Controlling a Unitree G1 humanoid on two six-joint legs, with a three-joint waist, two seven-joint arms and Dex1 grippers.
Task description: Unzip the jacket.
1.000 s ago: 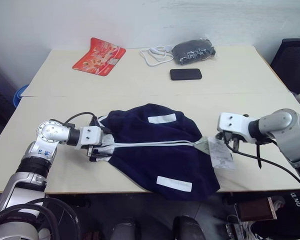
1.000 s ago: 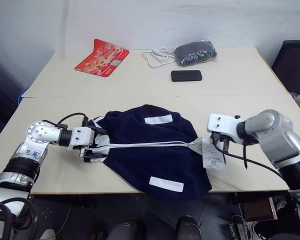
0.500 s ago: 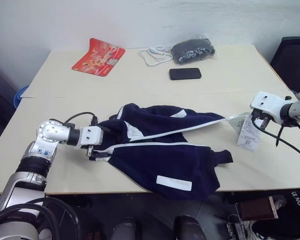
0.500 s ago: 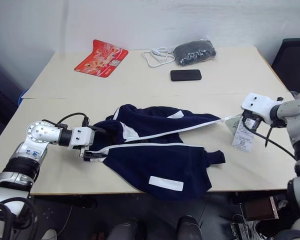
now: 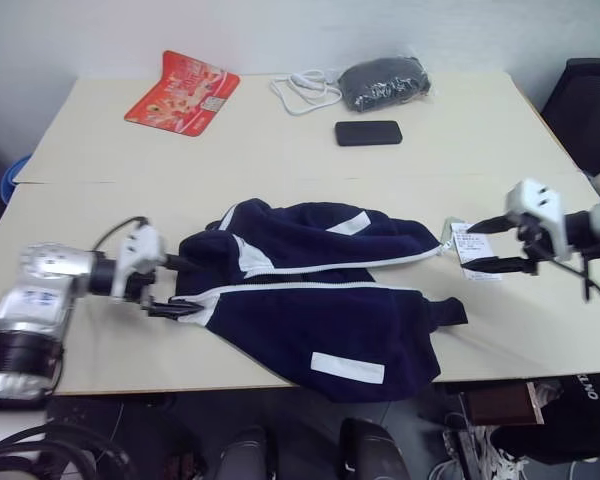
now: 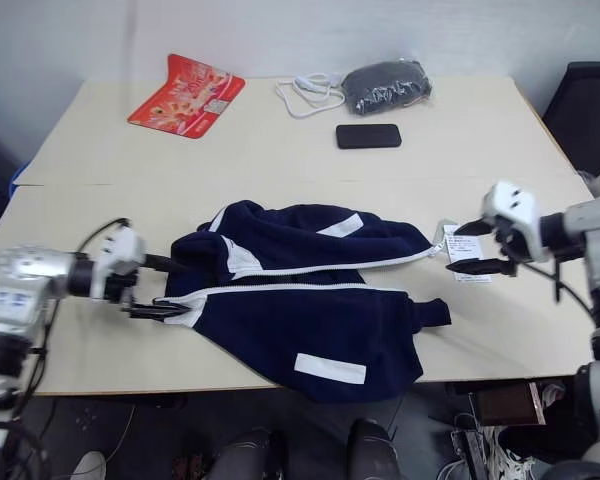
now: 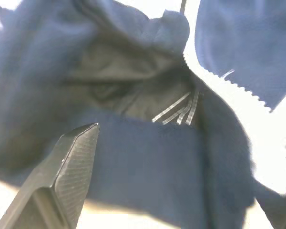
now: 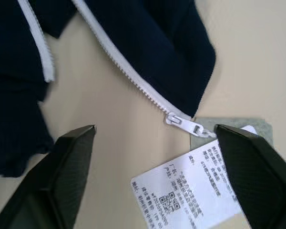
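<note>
right eye view: the jacket (image 6: 310, 300) lies mid-table, its zipper now parted along its length. the right gripper (image 6: 472, 247) has let go of the zipper pull (image 8: 183, 123) and hangs open above the hang tags (image 6: 467, 256). the left gripper (image 6: 158, 288), fingers spread, sits at the collar end. unzipping looks done.

Beige table (image 5: 280, 150), white wall (image 5: 280, 30) behind, black chair (image 5: 590, 105) rt.
</note>
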